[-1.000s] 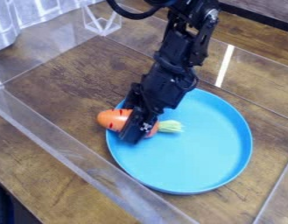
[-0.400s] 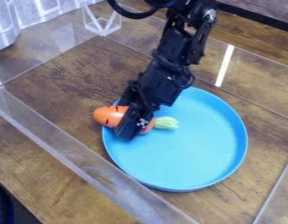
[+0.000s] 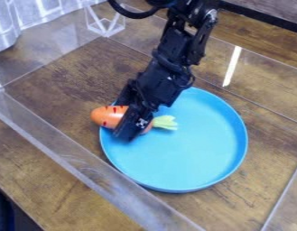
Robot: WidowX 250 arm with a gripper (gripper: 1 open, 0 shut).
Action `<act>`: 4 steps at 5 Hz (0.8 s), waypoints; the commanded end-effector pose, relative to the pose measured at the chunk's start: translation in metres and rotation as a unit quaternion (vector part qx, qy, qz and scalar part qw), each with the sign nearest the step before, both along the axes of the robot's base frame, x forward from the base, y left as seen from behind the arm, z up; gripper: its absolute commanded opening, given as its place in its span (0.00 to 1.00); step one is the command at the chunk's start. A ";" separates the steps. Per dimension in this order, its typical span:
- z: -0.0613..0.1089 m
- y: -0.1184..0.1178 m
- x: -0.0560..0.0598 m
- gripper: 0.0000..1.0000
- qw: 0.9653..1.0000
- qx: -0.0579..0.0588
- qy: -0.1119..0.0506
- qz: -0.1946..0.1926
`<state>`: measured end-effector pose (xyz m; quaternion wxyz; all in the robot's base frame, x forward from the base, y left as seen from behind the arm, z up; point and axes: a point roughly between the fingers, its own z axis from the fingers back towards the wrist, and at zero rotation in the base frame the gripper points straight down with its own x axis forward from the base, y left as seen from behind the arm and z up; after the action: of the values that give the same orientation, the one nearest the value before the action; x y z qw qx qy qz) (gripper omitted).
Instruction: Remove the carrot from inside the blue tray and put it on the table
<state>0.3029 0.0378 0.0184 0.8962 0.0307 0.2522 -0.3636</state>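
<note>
From my remote seat I cannot tell whether the jaws [image 3: 129, 121] are apart or clamped: the black hand covers the middle of the carrot [image 3: 107, 115] and hides the fingertips. They sit right over the carrot at the left rim of the plate [image 3: 193, 171]. The orange body pokes out to the left of the hand, over the rim and above the brown wood surface [image 3: 66, 81], while the pale green leafy tip shows on the right side of the hand, over the blue plate. The arm [image 3: 180, 45] slants up and away toward the far right. The plate lies on the surface, right of centre. A clear plastic strip [image 3: 66, 158] runs along the near left edge of the surface.
</note>
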 end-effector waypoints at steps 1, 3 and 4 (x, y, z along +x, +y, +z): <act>-0.006 0.021 -0.003 1.00 1.000 -0.004 0.011 0.024; -0.005 0.028 -0.003 1.00 0.999 -0.001 0.023 0.032; -0.005 0.030 -0.002 1.00 0.999 0.000 0.029 0.036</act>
<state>0.3042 0.0524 0.0187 0.8981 0.0236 0.2765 -0.3412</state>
